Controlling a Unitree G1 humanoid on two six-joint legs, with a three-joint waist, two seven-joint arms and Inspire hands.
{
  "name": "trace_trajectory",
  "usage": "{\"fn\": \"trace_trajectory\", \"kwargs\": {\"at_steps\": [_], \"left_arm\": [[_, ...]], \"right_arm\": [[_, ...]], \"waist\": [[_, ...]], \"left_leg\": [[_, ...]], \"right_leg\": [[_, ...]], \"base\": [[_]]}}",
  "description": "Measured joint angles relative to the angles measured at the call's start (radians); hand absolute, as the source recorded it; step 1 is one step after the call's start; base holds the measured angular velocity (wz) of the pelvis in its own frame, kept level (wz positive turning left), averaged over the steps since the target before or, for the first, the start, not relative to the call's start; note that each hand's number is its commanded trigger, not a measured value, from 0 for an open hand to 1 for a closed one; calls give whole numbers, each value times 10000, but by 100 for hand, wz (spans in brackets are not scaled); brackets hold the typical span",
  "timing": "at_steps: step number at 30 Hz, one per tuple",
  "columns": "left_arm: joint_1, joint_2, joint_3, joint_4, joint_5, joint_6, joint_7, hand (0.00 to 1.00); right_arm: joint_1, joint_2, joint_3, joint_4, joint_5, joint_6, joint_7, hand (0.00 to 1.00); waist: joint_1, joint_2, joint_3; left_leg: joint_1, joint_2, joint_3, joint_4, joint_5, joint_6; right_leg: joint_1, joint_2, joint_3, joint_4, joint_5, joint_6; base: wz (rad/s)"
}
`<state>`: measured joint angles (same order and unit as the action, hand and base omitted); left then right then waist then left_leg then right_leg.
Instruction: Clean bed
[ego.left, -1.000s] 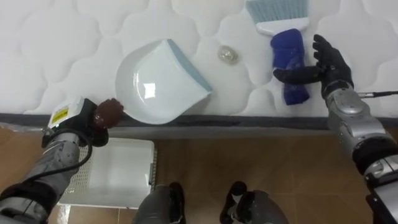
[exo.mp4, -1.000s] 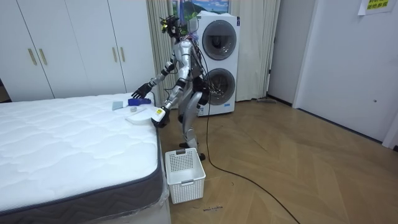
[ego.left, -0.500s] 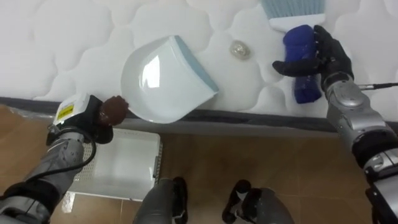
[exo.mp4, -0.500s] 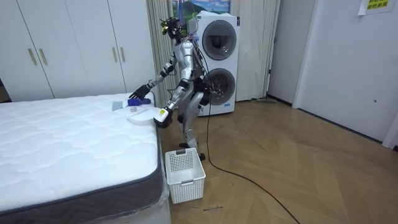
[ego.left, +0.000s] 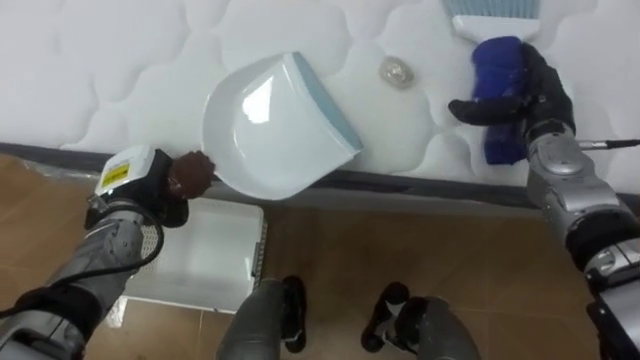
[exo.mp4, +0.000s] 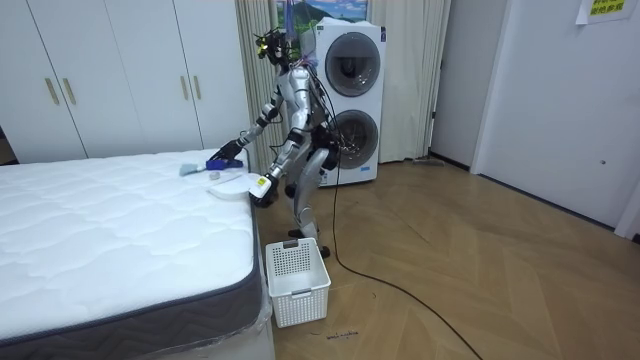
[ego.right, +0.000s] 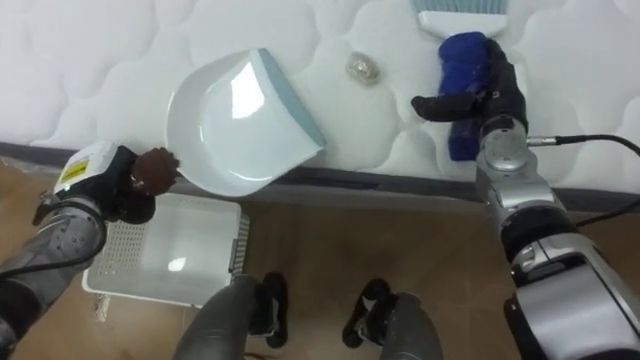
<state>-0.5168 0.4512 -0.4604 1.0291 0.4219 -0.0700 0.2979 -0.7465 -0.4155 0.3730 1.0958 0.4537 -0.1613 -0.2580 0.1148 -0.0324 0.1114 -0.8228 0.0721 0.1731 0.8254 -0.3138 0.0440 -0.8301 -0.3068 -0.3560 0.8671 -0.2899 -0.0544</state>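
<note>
Stands at the edge of the bed (ego.left: 120, 60), bent forward over it, with stacked washers (exo.mp4: 350, 100) behind and a wardrobe (exo.mp4: 100, 80) along the wall at the room view's left. Reaches round the brush (ego.left: 495, 65) with the open right robot hand (ego.left: 535, 95): thumb laid across the blue handle, fingers along its far side. Has the brush flat on the mattress, pale bristles pointing away from the body and cut off by the top of the eye views. Clenches the left robot hand (ego.left: 150, 195) round the brown handle of the dustpan (ego.left: 270, 130), just off the bed's edge and above a white basket (ego.left: 205, 255) on the wood floor (exo.mp4: 480, 270) beside the feet. Holds the dustpan low on the mattress, rear rim at the bed's dark border, blue lip turned up and to the right; cannot tell whether the pan rests on the bed or hangs just over it. Notes a small crumpled scrap (ego.left: 396, 71) on the mattress between the dustpan's lip and the brush, touching neither, nearer the brush end of the gap. Shows both arms reaching down to the bed in the room view.
</note>
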Motion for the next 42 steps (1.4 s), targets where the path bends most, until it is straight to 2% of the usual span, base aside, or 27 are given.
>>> {"fn": "trace_trajectory", "kwargs": {"at_steps": [5,7,16,20,27,42], "left_arm": [[-181,-53,-153,-264,-15,152,41,100],[-219,-126,-169,-264,-32,228,36,100],[-311,-152,-276,-300,-209,406,-3,100],[-461,-219,-333,-300,-362,507,-43,100],[-570,-238,-334,-380,-371,681,-307,100],[-587,-238,-336,-591,-369,937,-477,100]], "right_arm": [[-160,-74,-8,323,-279,-25,-383,100],[-233,-245,-14,464,-311,-13,-513,100],[-350,-348,-17,722,-764,-122,-674,100],[-354,-347,-13,722,-1392,-119,-813,100],[-331,-320,-8,776,-3346,-62,-1338,100],[-302,-315,297,798,-3718,119,-1684,100]], "waist": [[-3,81,3],[7,145,0],[-19,295,-35],[-31,301,-38],[-19,301,-39],[-14,291,-45]], "left_leg": [[-289,6,-95,291,-33,35],[-320,8,-92,422,-71,44],[-586,39,-123,609,-74,1],[-589,24,-150,607,-74,0],[-602,15,-226,637,-74,1],[-575,18,-245,643,-70,2]], "right_leg": [[-216,-51,-42,262,-64,-30],[-239,-55,-26,391,-102,-48],[-484,19,-31,545,-147,-141],[-467,17,-34,539,-147,-140],[-411,-3,-118,526,-143,-133],[-323,4,-171,508,-141,-128]], "base": [[6],[0],[0],[0],[0],[0]]}}
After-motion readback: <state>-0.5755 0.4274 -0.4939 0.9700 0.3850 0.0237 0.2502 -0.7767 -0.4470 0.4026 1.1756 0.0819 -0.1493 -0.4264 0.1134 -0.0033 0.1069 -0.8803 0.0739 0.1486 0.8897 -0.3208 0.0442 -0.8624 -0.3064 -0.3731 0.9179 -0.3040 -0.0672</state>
